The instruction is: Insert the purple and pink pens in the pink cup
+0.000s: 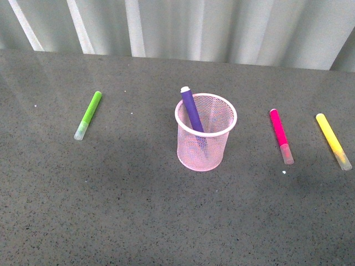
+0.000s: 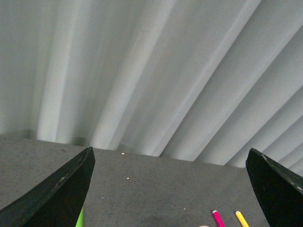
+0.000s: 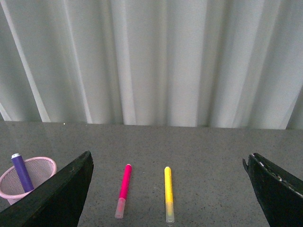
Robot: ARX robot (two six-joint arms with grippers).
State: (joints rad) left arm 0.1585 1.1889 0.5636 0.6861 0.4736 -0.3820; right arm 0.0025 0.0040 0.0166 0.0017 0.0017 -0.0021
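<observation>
The pink cup (image 1: 205, 133) stands upright mid-table. The purple pen (image 1: 192, 110) leans inside it, its end poking above the rim. The pink pen (image 1: 280, 134) lies flat on the table to the cup's right, clear cap toward me. Neither gripper shows in the front view. My right gripper (image 3: 173, 189) is open and empty, raised on the near side of the pink pen (image 3: 123, 188), with the cup (image 3: 26, 177) and purple pen (image 3: 21, 172) off to one side. My left gripper (image 2: 173, 189) is open and empty, aimed at the curtain; the pink pen's tip (image 2: 218, 219) shows.
A lime-green marker (image 1: 89, 114) lies left of the cup. A yellow marker (image 1: 333, 140) lies right of the pink pen, also in the right wrist view (image 3: 168, 193). A white pleated curtain (image 1: 194, 25) hangs behind the dark grey table (image 1: 138, 210).
</observation>
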